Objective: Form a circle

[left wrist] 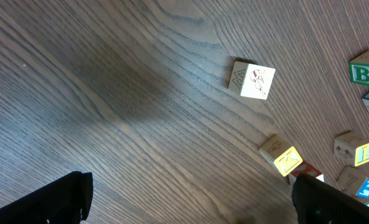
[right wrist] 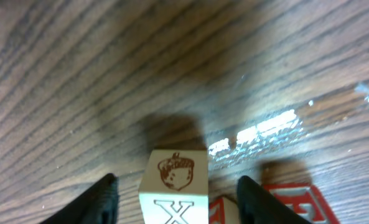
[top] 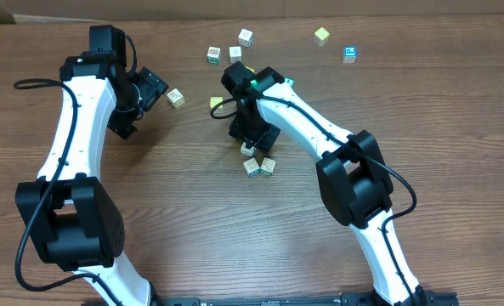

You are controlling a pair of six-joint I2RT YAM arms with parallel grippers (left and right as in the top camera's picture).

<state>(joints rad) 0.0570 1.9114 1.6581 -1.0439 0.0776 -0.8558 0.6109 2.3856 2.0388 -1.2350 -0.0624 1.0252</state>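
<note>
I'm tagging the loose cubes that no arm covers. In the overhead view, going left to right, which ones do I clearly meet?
lone cream cube → green-printed cube → yellow cube → blue-faced cube

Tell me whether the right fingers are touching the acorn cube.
Apart. The right wrist view shows bare wood between the acorn cube and the left-hand finger, and a red-printed cube between it and the right-hand one.
</note>
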